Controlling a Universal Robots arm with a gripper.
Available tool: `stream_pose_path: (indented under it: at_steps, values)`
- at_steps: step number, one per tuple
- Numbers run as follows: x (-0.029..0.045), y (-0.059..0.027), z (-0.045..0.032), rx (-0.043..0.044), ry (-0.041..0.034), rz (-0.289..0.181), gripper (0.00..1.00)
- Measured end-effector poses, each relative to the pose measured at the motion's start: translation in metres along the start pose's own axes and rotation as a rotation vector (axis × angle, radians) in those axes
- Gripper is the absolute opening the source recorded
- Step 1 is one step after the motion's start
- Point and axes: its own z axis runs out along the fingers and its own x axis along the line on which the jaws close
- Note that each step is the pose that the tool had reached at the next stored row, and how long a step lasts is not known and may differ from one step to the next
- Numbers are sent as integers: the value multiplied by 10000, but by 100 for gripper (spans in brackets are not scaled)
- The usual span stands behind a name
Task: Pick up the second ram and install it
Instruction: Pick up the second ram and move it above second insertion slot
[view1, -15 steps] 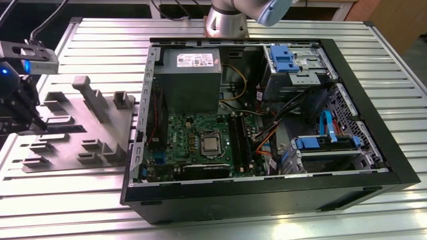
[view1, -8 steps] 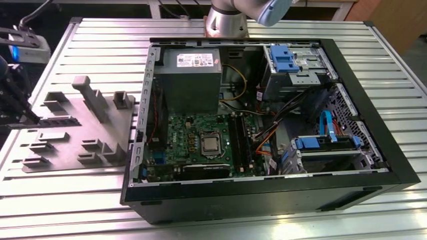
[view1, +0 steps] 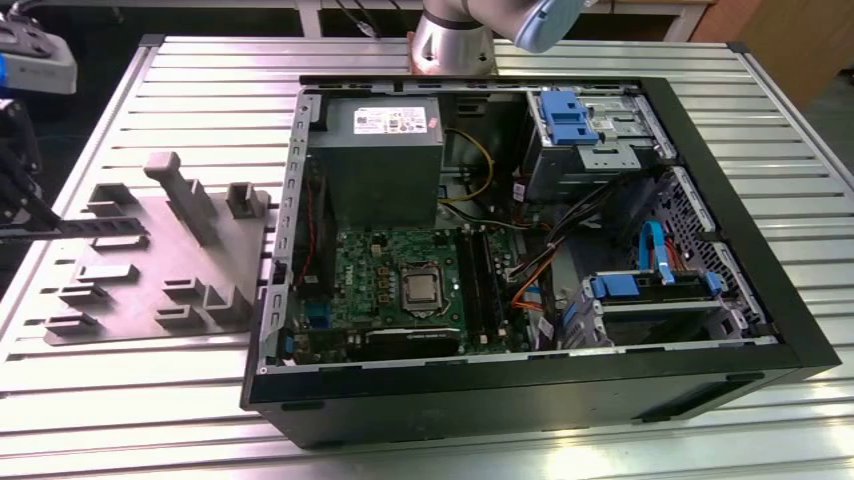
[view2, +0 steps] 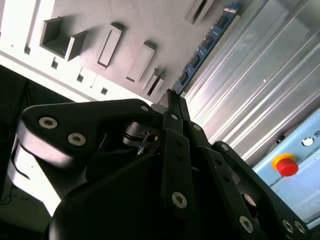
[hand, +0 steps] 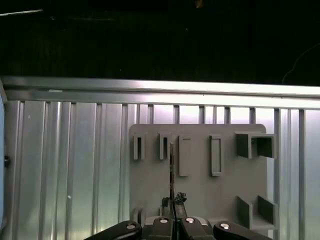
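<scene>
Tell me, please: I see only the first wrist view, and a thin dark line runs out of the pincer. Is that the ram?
Observer: Yes. The second wrist view shows its flat side: a long blue-green ram, and the pincer is shut on one end of it.
Operator: Where is the case?
Observer: In the exterior view the case lies open, on the exterior view's right of the grey tray.

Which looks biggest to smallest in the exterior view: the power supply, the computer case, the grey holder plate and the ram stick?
1. computer case
2. grey holder plate
3. power supply
4. second ram, a thin strip and clearly the smallest
</scene>
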Motion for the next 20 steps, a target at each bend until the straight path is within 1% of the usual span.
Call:
stream_pose_path:
  at_steps: [6, 9, 15, 20]
  values:
    - [-4, 6, -178, 2, -1, -1, 11]
    - [-7, 11, -286, 0, 0, 0, 11]
    - [-11, 17, -454, 2, -1, 0, 11]
    - [-15, 24, -638, 1, 0, -1, 11]
